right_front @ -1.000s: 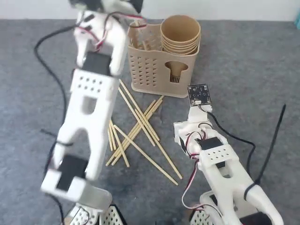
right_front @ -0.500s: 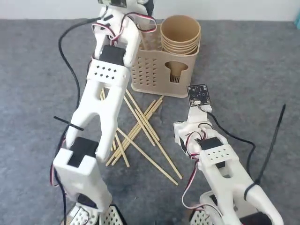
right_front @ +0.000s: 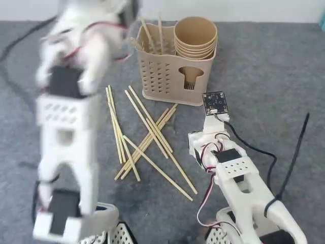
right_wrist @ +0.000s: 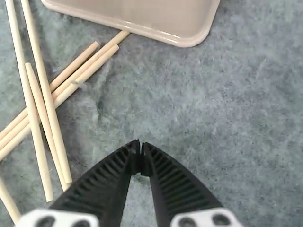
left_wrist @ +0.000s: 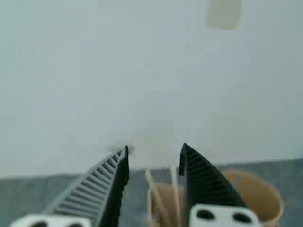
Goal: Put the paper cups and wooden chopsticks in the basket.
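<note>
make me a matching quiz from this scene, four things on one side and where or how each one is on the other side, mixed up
Things:
1. paper cups
2. loose chopsticks
3. left claw
4. right claw

States:
A. shut, low over the carpet
B. stacked in the basket
C. open, held up high
D. scattered on the carpet

Pairs: 1-B, 2-D, 3-C, 4-A

Both arms are white printed shells with black servo blocks. The left arm and right arm each carry a plate with a grid of small holes. Red/white/black wires loop at the right arm's joints, a black cable runs off it, and a square black camera board sits on its wrist. The left gripper and right gripper have black ribbed fingers and white bases with round holes.
</note>
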Robot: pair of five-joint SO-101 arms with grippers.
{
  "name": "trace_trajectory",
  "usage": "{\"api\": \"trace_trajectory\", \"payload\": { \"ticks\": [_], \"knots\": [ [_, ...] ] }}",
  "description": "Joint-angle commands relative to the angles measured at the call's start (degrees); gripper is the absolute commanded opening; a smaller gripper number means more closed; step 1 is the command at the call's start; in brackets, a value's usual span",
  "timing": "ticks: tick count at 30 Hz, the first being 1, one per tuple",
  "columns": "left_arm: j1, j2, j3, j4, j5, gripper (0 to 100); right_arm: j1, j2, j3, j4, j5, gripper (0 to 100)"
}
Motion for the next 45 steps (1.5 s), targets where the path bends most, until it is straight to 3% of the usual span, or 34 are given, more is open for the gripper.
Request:
{"api": "trace_trajectory", "payload": {
  "ticks": [1,3,6,11,17,19,25,35,45],
  "knots": [
    [-7.8,-9.0,1.8,26.5,-0.2,17,-3.0,-3.0,0.2,1.0,1.2,1.2],
    [-11.8,-10.1,7.5,30.5,-0.2,17,-4.4,-3.3,0.4,1.8,1.2,1.2],
    [-16.5,-11.3,20.2,29.5,-0.1,17,-4.9,-3.3,0.5,2.0,1.2,1.2],
    [-19.5,-14.2,47.0,13.8,-0.4,17,-5.4,-3.5,0.3,3.7,1.2,0.9],
    [-18.4,-26.7,79.1,-9.6,-1.9,17,-13.8,-9.0,-0.4,11.7,1.2,0.9],
    [-17.2,-30.3,83.7,-11.4,-1.9,17,-14.3,-10.2,0.2,11.6,1.2,1.3],
    [-12.9,-27.7,84.5,-11.8,2.6,17,-14.4,-9.5,0.4,10.8,1.2,1.3],
    [-12.3,-1.2,71.0,-18.4,14.0,17,-14.2,-8.7,0.5,10.0,1.2,1.3],
    [-10.0,9.1,62.9,-18.6,15.3,17,-14.4,-9.3,0.5,10.3,1.2,1.1]
  ]
}}
